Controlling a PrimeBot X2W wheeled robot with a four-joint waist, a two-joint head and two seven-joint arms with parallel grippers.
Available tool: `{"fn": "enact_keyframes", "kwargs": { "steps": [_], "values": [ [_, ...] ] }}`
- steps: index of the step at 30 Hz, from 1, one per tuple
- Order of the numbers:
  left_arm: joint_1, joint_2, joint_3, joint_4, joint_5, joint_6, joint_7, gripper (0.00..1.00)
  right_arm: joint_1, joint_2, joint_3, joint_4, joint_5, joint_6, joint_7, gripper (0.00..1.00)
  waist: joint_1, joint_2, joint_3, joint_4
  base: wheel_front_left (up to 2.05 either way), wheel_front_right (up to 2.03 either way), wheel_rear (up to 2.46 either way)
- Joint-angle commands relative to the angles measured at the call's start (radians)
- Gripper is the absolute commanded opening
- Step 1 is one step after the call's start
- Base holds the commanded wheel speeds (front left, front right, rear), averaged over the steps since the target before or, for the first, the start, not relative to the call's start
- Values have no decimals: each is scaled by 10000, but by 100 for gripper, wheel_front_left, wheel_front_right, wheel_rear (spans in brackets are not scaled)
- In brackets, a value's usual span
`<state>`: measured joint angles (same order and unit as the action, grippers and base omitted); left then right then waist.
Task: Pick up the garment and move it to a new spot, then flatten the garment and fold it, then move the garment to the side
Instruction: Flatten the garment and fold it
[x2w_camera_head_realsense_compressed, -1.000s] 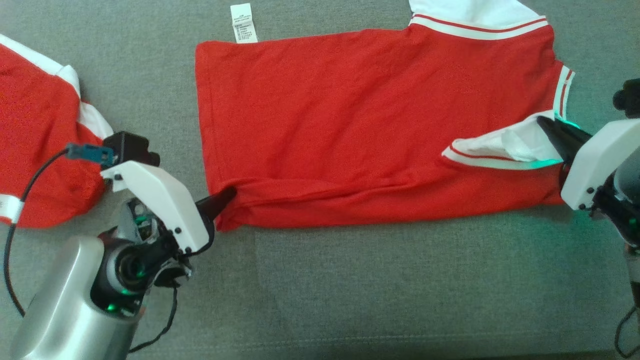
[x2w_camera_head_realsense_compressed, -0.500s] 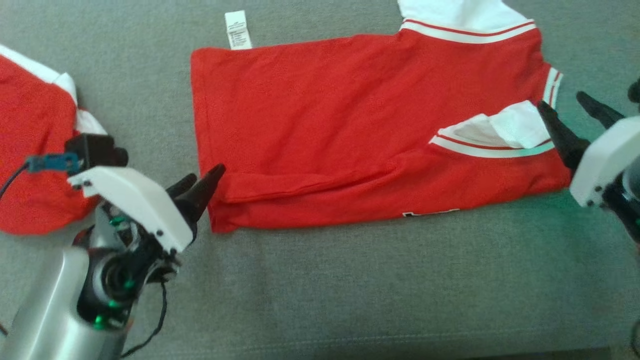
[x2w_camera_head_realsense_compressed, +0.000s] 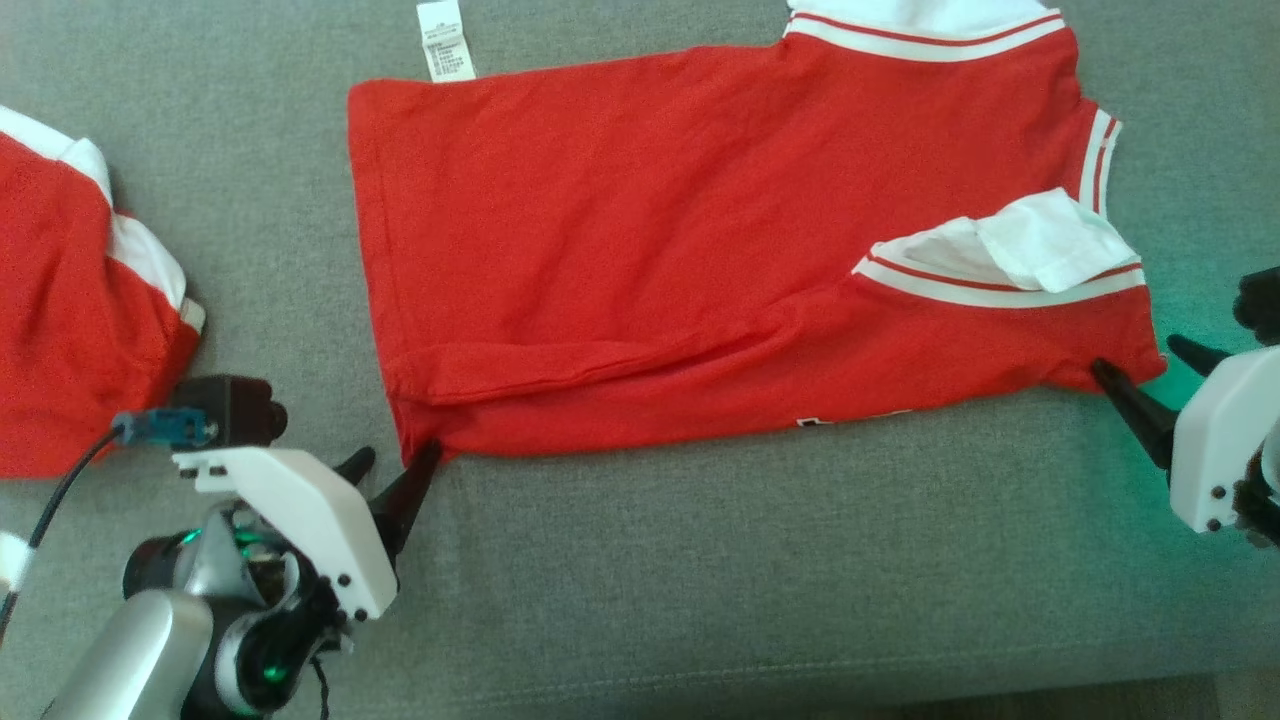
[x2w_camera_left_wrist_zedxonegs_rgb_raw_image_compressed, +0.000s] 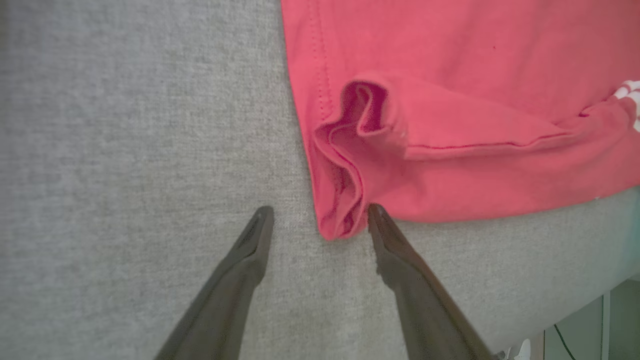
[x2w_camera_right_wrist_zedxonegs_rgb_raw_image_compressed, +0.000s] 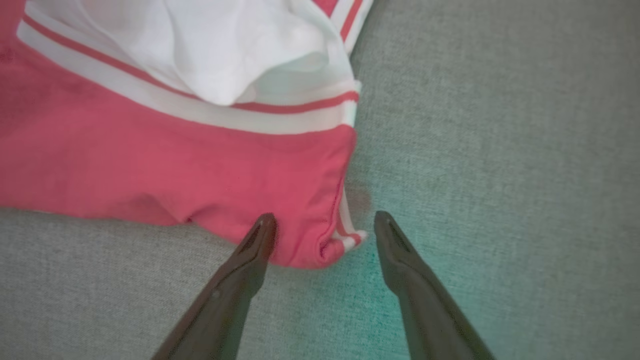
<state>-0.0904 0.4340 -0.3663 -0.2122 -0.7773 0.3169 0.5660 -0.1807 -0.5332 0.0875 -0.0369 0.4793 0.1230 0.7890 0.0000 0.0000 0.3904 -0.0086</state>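
The shirt (x2w_camera_head_realsense_compressed: 700, 250) lies folded lengthwise on the grey cloth (x2w_camera_head_realsense_compressed: 700, 580), in the middle of the head view. It is red with white and red striped trim, and a white flap (x2w_camera_head_realsense_compressed: 1040, 245) is turned open near its right end. A white label (x2w_camera_head_realsense_compressed: 445, 40) sticks out at the far left corner. It carries small grey print, but I cannot read it. At the near edge a bit of white print (x2w_camera_head_realsense_compressed: 850, 420) shows under the fold, too little to read.

My left gripper (x2w_camera_head_realsense_compressed: 398, 452) stands wide and holds nothing. In the left wrist view the near left corner of the shirt lies between its fingers (x2w_camera_left_wrist_zedxonegs_rgb_raw_image_compressed: 235, 280), and one tip touches the hem. My right gripper (x2w_camera_head_realsense_compressed: 1140, 355) is also wide and empty. In the right wrist view the near right corner, with its striped trim, lies between the two tips. A second red and white garment (x2w_camera_head_realsense_compressed: 70, 330) lies at the far left, apart from the shirt.
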Motion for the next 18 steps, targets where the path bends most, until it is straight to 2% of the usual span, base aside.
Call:
{"fn": "enact_keyframes", "kwargs": {
  "steps": [1,18],
  "values": [
    [-435,206,353,-160,86,-31,-27,100,-175,-229,76,-361,106,77,143,100,0,0,62,4,0,0,0],
    [-653,113,202,465,42,-247,-161,100,130,-296,-194,-635,247,77,652,100,0,0,97,-147,0,0,0]
  ]
}}
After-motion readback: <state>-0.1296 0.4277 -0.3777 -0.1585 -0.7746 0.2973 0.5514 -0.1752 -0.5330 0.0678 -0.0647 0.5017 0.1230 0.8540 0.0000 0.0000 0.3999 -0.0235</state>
